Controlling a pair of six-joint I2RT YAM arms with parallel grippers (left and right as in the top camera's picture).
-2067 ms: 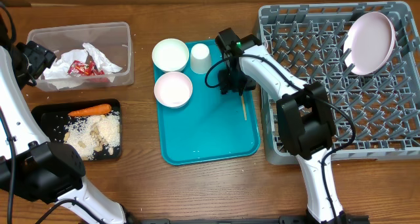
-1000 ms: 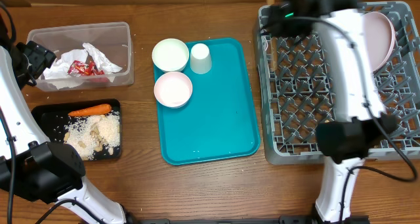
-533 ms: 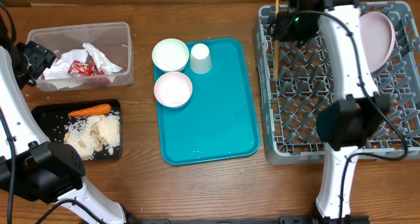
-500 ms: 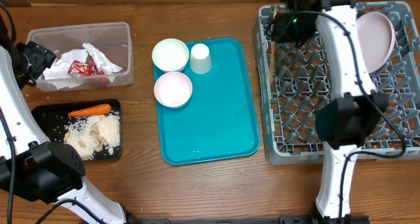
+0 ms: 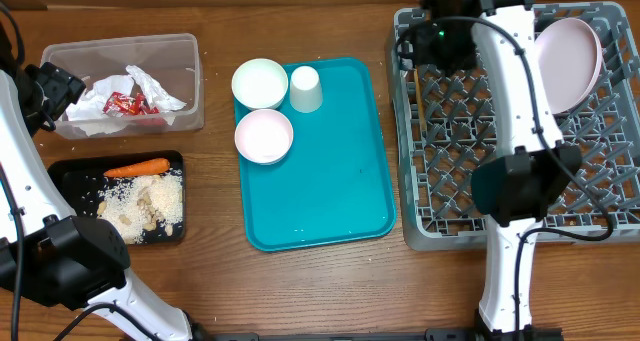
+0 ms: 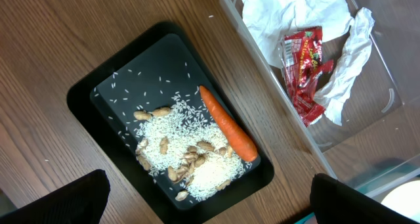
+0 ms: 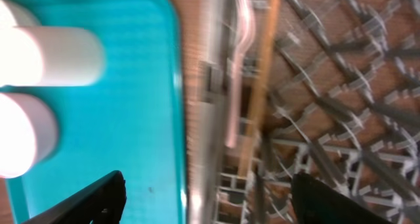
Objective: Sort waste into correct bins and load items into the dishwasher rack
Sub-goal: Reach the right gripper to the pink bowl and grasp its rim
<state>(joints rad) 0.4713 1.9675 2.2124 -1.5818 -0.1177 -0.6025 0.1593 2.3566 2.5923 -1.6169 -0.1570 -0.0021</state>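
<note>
Overhead, right gripper [image 5: 437,41] over the far-left corner of the dishwasher rack [image 5: 585,176], pink plate [image 5: 566,66] propped to its right, left wrist, left gripper [image 6: 210,196] fingers spread wide and empty, black tray [image 6: 85,99] holding the carrot [image 6: 226,124] just ahead, right wrist, right gripper's fingers apart, blurred wooden stick [image 7: 259,86] lying free in the rack between them.

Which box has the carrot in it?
The flat black tray. The carrot lies in it beside rice and nuts, while the clear tub holds only white napkins and a red wrapper.

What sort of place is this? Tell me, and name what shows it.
Probably a mock dish-return station, cafeteria-style: a grey dishwasher rack holding a plate, a teal serving tray with bowls and a cup, and a black tray of food scraps.
</note>
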